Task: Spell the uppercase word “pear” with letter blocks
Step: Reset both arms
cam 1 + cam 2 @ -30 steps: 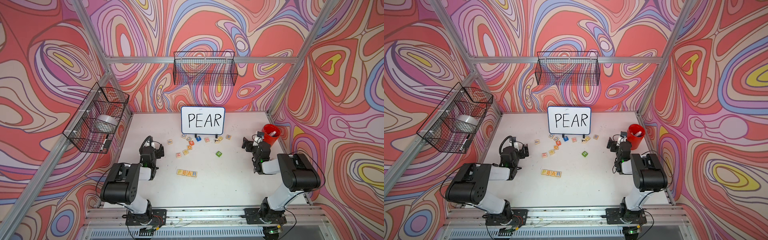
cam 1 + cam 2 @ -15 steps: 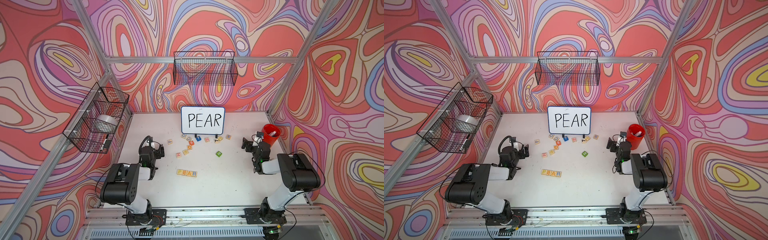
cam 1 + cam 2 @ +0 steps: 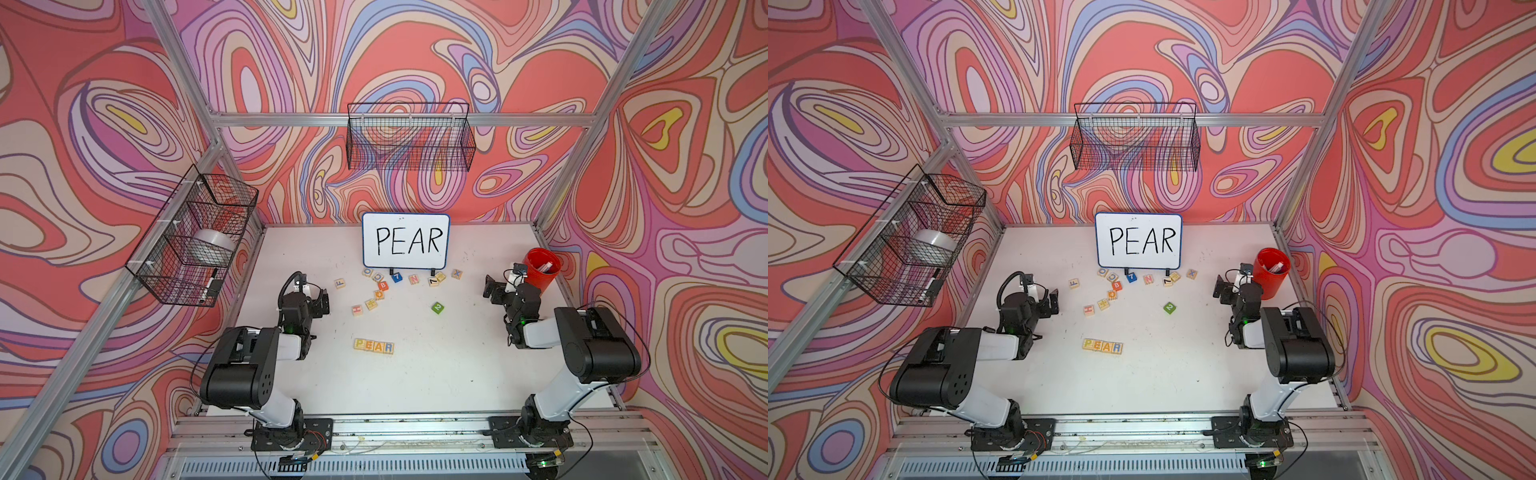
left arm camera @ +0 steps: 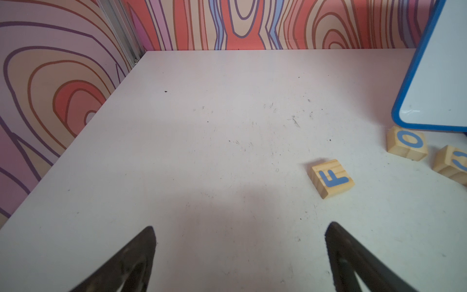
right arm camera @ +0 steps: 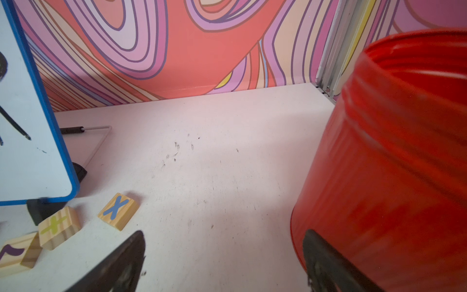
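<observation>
White table (image 3: pixel 436 382) lies bare around the letter blocks (image 3: pixel 373 345); left pincer (image 4: pixel 241 226) and right pincer (image 5: pixel 223 232) gape empty near opposite edges.

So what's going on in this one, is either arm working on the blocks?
Nothing is being handled right now. The four letter blocks lie side by side in a row on the table, reading PEAR like the whiteboard behind them. The left gripper and right gripper are both open and empty, off at the sides, clear of the row. Spare blocks lie scattered near the board.

Four PEAR blocks (image 3: pixel 373 345); thirteen loose blocks (image 3: pixel 383 285); two baskets (image 3: pixel 409 137); one whiteboard (image 3: pixel 405 241)
</observation>
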Available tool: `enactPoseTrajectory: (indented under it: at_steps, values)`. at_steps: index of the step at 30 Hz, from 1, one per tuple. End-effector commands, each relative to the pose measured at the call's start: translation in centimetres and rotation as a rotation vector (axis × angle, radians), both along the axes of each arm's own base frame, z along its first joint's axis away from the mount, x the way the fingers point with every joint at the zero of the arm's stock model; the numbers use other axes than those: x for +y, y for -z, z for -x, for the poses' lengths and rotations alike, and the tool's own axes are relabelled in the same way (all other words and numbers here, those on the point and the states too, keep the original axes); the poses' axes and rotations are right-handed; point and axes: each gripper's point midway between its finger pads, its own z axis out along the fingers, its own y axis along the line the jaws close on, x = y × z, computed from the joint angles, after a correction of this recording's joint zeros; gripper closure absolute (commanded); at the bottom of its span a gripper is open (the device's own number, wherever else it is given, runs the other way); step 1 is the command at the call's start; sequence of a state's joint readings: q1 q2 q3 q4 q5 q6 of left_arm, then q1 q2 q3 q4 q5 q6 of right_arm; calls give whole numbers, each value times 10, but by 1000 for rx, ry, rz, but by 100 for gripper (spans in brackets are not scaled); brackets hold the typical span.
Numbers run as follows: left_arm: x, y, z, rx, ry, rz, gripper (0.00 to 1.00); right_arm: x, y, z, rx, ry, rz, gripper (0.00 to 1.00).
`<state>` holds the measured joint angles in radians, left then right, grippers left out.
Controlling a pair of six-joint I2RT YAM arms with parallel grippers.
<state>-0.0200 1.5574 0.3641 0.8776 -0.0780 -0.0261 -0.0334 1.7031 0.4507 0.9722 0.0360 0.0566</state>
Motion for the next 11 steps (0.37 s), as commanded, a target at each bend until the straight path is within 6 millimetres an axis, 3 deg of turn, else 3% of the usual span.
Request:
enactPoseTrajectory:
  at_steps: [1,11]
  values:
    - [-3,-11,-7,-26,19,-7,0,1,-1,-3,-2,-6,8,2]
    - [-3,-12,-6,-29,21,-9,0,1,-1,-3,-3,-5,9,2]
